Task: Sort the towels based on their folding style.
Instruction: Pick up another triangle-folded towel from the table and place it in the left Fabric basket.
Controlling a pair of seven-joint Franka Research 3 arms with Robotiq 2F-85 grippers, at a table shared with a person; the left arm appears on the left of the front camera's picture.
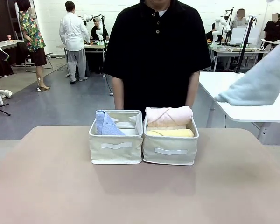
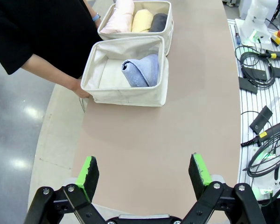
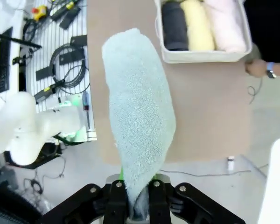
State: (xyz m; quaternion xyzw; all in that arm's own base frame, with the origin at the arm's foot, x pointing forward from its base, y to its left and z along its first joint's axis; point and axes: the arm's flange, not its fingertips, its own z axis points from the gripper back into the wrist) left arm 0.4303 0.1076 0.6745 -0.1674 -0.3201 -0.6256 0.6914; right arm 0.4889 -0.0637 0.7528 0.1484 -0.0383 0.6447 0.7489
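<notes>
Two cream bins stand side by side mid-table. The left bin [image 1: 115, 148] holds a periwinkle-blue folded towel [image 1: 107, 124] [image 2: 141, 70]. The right bin [image 1: 171, 150] holds rolled towels: pale pink [image 1: 169, 115], pale yellow [image 1: 170, 133] and dark grey [image 3: 175, 25]. A light teal towel [image 3: 137, 116] [image 1: 259, 86] hangs in the air high at the table's right side, with my right gripper [image 3: 139, 186] shut on one end. My left gripper [image 2: 143, 170] hovers open over bare table, well short of the bins. The person's hands [image 2: 79, 88] rest at the bins' far side.
A bench with cables and tools [image 2: 261, 51] runs along the table's near side. A white table [image 1: 242, 98] stands behind at the right. The tabletop [image 1: 140, 191] in front of the bins is bare.
</notes>
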